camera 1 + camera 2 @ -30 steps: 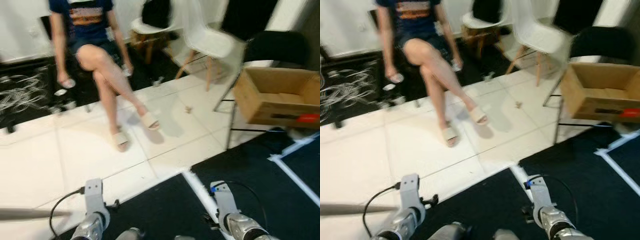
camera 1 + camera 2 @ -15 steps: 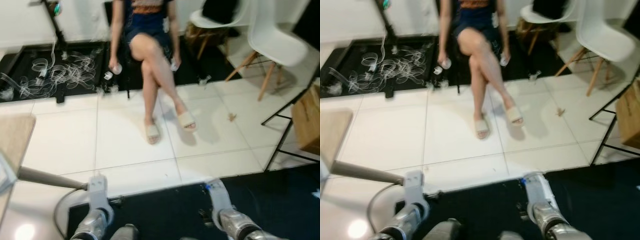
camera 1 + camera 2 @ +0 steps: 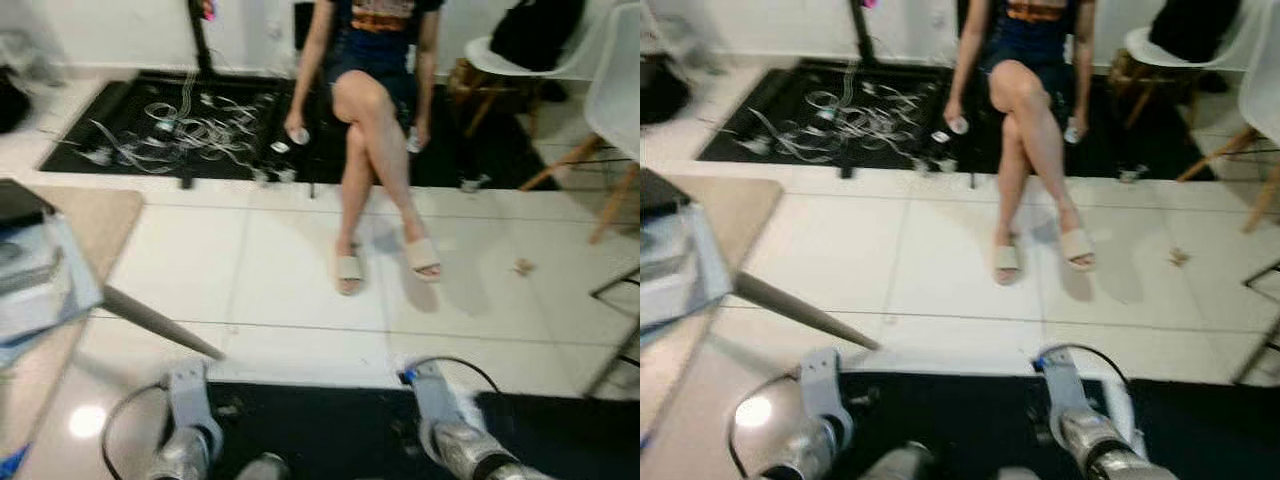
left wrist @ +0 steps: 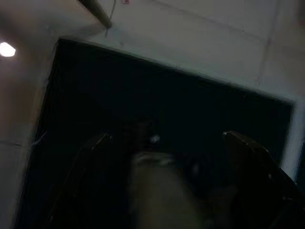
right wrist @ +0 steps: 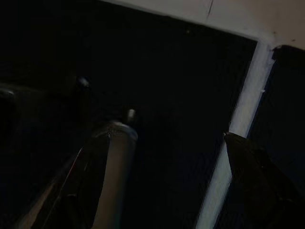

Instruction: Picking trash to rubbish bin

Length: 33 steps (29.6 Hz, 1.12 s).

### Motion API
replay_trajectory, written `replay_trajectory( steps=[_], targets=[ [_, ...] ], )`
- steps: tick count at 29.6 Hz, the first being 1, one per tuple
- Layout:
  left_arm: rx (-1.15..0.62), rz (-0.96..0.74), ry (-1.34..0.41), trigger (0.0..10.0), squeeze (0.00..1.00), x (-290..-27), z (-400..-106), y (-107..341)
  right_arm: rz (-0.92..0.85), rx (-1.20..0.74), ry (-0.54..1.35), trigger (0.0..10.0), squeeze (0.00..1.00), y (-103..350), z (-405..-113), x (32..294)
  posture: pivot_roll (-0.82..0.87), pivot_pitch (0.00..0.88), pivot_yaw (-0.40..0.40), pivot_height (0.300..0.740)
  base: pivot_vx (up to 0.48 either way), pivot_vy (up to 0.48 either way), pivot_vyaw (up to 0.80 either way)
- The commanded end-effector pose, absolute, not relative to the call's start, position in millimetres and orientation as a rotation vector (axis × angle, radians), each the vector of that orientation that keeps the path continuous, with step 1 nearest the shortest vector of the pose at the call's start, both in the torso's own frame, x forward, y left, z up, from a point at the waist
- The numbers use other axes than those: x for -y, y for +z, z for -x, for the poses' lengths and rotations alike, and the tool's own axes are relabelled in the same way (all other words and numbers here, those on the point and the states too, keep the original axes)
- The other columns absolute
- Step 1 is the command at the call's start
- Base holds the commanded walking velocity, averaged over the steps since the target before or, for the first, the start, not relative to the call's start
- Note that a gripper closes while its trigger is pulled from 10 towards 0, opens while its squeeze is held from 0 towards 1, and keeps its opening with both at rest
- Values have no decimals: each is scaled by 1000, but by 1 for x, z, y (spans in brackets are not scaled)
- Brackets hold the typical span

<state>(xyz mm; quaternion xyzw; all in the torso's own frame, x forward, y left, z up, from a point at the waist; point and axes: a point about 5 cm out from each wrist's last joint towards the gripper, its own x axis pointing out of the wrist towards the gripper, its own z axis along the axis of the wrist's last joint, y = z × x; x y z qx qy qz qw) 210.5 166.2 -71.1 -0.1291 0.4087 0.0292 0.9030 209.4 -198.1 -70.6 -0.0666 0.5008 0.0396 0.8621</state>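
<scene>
White tiled floor [image 3: 200, 260] centre frame, black mat [image 3: 330, 430] bottom, seated person [image 3: 380, 120] top; left gripper [image 4: 164, 143] and right gripper [image 5: 157, 143] hang low, fingers spread apart.

Silver arms [image 3: 455, 440] (black cables [image 3: 118, 425] looped at the wrists).

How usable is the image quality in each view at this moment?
Eye views: bright, slightly motion-blurred, with a glare spot on the glossy floor at the left. Left wrist view: very dark and soft, one small bright reflection. Right wrist view: nearly black except a pale stripe.
</scene>
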Motion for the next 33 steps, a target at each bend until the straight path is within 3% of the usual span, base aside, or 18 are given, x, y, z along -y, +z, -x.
replay_trajectory(
  steps=[1,33],
  targets=[
    [-878,266,71,10000,0,-168,-201,-77,134,-1043,93,10000,0,-69,-213,193,22,92,-17,740,0,0,719],
    [-894,199,12,10000,0,-169,-201,-76,134,-1047,93,10000,0,-70,-212,193,21,98,-14,740,0,0,718]
  ],
)
